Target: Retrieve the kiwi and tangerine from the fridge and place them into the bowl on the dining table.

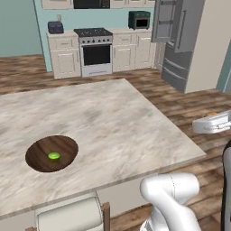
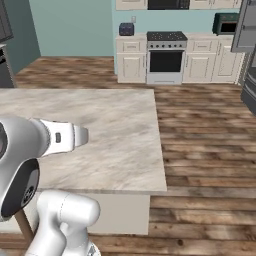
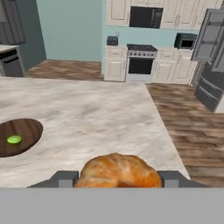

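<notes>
Between fingers (image 3: 117, 180): tangerine (image 3: 118, 171) | kiwi (image 1: 54, 156) inside bowl (image 1: 40, 151)

A stove (image 1: 95, 50) stands at 12 o'clock in the left base view, black oven door under dark burners, set between cream cabinets (image 1: 63, 56). A dark toaster (image 1: 55, 27) sits on the counter at its 9 o'clock. A green-black microwave (image 1: 139, 19) rests on the counter at its 3 o'clock. Wood plank floor (image 2: 205, 130) spreads below. A chair back (image 1: 72, 215) shows at 6 o'clock.
</notes>
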Tool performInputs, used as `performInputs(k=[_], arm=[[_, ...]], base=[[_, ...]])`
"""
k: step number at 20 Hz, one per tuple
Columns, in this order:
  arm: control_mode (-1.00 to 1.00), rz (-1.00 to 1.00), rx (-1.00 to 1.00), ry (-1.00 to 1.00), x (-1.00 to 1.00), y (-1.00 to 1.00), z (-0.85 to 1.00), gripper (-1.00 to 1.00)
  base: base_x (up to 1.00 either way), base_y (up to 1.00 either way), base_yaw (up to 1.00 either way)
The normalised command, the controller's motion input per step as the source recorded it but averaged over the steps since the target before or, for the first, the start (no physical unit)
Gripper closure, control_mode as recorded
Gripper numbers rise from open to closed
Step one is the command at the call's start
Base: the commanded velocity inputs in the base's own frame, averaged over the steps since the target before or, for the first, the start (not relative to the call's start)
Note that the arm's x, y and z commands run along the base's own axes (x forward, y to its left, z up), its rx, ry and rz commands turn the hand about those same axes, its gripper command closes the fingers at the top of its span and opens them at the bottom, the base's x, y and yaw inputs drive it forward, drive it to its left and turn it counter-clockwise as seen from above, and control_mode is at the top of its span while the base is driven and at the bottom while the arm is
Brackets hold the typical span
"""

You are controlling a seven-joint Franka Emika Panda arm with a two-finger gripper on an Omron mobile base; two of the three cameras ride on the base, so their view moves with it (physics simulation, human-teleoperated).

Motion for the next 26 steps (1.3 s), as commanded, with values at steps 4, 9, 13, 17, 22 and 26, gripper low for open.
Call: performInputs(k=[4,9,13,17,22,26], arm=[[-1.0,0.04,-0.05,0.13,0.14,0.72,0.0,1.0],[-1.0,0.02,-0.09,0.17,0.13,0.94,-0.08,1.0],[-1.0,0.04,-0.03,0.18,0.35,0.93,-0.22,1.0],[-1.0,0.05,0.0,0.16,0.56,0.93,-0.45,1.0],[-1.0,0.11,0.02,0.15,0.67,0.67,-0.55,1.0],[-1.0,0.18,0.01,0.17,0.62,0.57,-0.49,1.0]], base=[[0.0,0.0,0.0],[0.0,0.0,0.0],[0.0,0.0,0.0],[0.0,0.0,0.0],[0.0,0.0,0.0],[0.0,0.0,0.0]])
